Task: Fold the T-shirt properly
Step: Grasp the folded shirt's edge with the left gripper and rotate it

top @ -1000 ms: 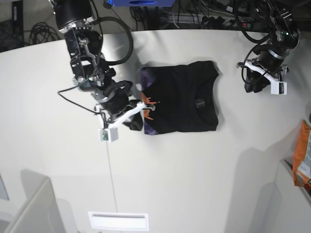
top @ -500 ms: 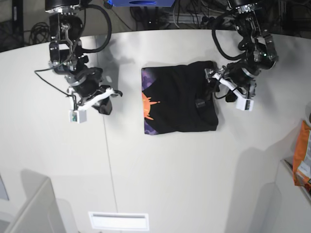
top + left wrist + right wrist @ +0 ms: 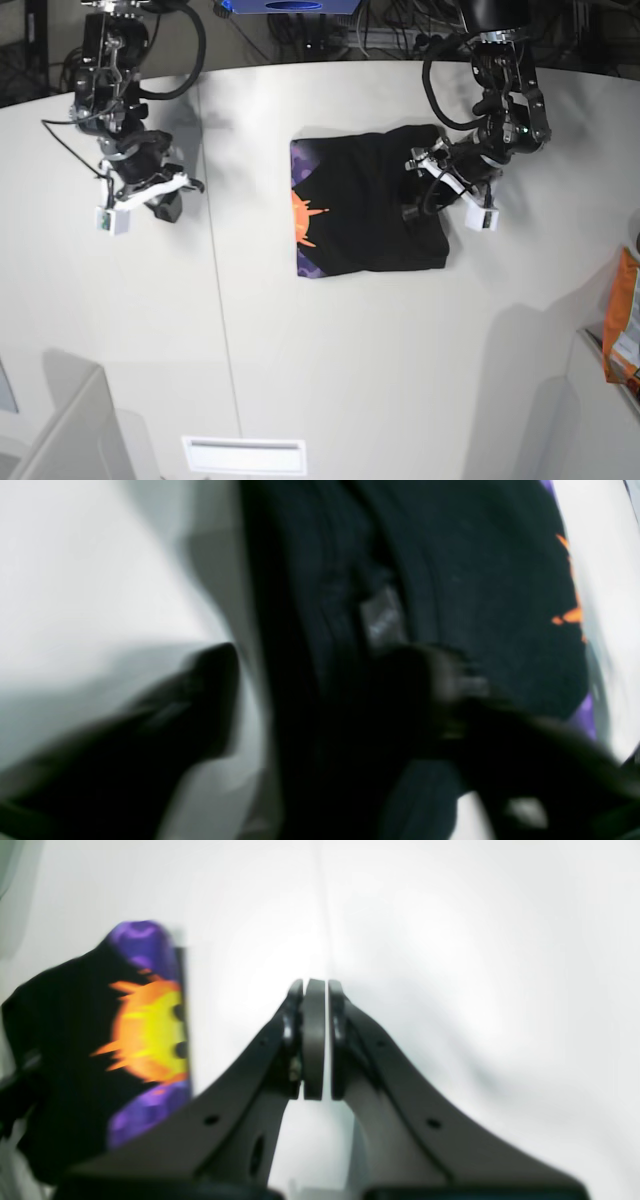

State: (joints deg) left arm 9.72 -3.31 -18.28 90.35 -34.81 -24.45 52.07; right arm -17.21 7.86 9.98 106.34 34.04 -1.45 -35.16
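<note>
White tabletop (image 3: 330, 350) fills most of the base view, with dark cables along its far edge and an orange packet (image 3: 622, 318) at the right border.

Left claw (image 3: 428, 192) sits at the shirt's right edge, near the collar. In the left wrist view, which is badly blurred, its two fingers stand spread: one finger (image 3: 200, 700) over bare table just beside the cloth, the other over the black fabric, so the shirt's edge runs between them. They are parted, clamping nothing that can be seen. A small grey neck label (image 3: 381, 615) lies just beyond the fingers.

Shirt (image 3: 370, 205) lies flat in the middle of the table, folded into a rough rectangle. Most of it shows plain black; a strip along its left edge shows purple with an orange burst (image 3: 304, 220). Its collar end is at the right.

Right claw (image 3: 165, 205) hangs over bare table well to the left of the shirt, touching none of it. In the right wrist view its pads (image 3: 314, 1040) are pressed flat together with nothing between them, and the printed edge of the shirt (image 3: 135, 1035) appears off to one side, apart from the claw.
</note>
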